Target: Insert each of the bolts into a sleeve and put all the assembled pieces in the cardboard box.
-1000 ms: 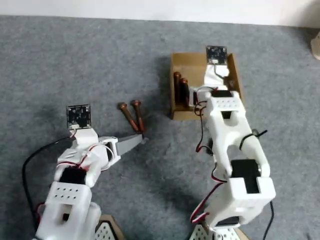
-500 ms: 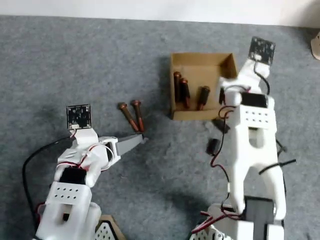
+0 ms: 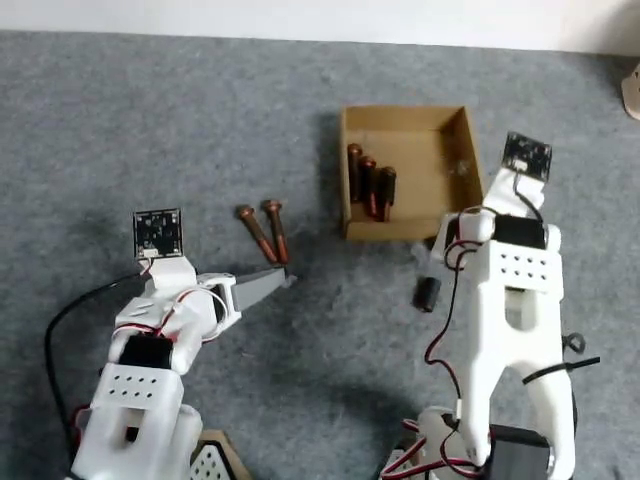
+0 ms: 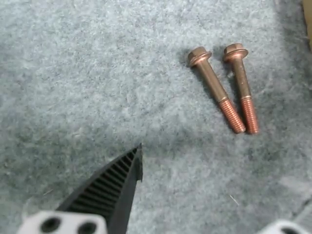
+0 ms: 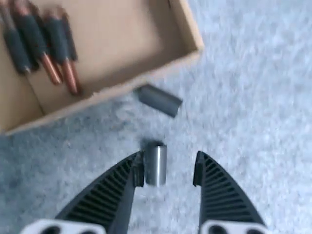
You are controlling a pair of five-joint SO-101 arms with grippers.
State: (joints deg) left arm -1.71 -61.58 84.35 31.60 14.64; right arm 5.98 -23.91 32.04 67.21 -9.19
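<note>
Sleeve pick-up is judged to be in hand. The right pincer (image 5: 169, 163) is set part open astride a sleeve (image 5: 156, 165) lying just outside the cardboard box (image 3: 345, 170) (nothing gripped). Closure on it is called for next; two bolts (image 3: 275, 230) lie near the box's opposite side.

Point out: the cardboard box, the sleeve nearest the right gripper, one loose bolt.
cardboard box (image 3: 420, 172), high view, bare floor of the box.
sleeve (image 5: 156, 165), right wrist view, middle of its side.
bolt (image 4: 211, 84), left wrist view, mid-shank.
</note>
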